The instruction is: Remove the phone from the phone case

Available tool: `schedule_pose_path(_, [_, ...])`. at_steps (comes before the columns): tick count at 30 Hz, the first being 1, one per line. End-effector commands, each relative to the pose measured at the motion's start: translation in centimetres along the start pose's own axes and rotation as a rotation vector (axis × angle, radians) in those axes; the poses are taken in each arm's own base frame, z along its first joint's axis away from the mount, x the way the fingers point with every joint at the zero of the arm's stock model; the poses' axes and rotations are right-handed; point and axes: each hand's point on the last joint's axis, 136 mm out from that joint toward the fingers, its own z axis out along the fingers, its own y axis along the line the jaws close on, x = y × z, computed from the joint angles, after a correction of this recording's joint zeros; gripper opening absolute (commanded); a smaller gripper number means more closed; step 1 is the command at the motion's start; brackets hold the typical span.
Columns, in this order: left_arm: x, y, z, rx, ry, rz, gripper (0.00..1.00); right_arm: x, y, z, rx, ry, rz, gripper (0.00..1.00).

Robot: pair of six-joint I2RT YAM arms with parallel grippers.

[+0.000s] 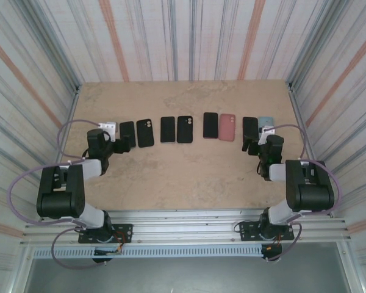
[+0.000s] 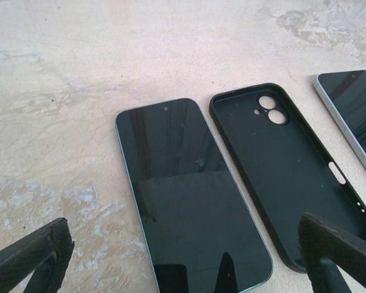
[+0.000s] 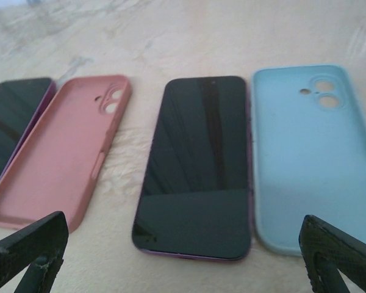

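Both grippers were spread as wide as they go with nothing in them: left gripper (image 2: 184, 235) low over a bare phone (image 2: 189, 195), right gripper (image 3: 183, 223) over a purple-rimmed phone (image 3: 198, 165). Honestly the pulling-out step looked finished to me (every case I could see was empty). That bare phone lay flat and screen-up on the table (image 2: 79, 73), just beside its black case (image 2: 290, 177), which sat hollow side up. The purple one sat between a pink case (image 3: 61, 152) and a light-blue case (image 3: 311, 159). Glossy, thin, slippery-looking slabs. The next move, I'd guess, just called for lifting clear without nudging anything.
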Motion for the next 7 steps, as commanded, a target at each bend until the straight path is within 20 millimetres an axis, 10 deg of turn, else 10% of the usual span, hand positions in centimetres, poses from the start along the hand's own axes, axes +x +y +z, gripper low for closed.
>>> schedule_pose_path(1, [-0.75,-0.51,-0.65,0.001,-0.105,0.07,0.99,-1.51,-0.3,-0.03,0.026,-0.071,-0.044,0.99])
schedule_pose_path(7, [-0.51,-0.72,-0.53,-0.008,-0.12,0.087,0.99,-1.55,-0.43,0.04,0.029,-0.067,-0.039,0.99])
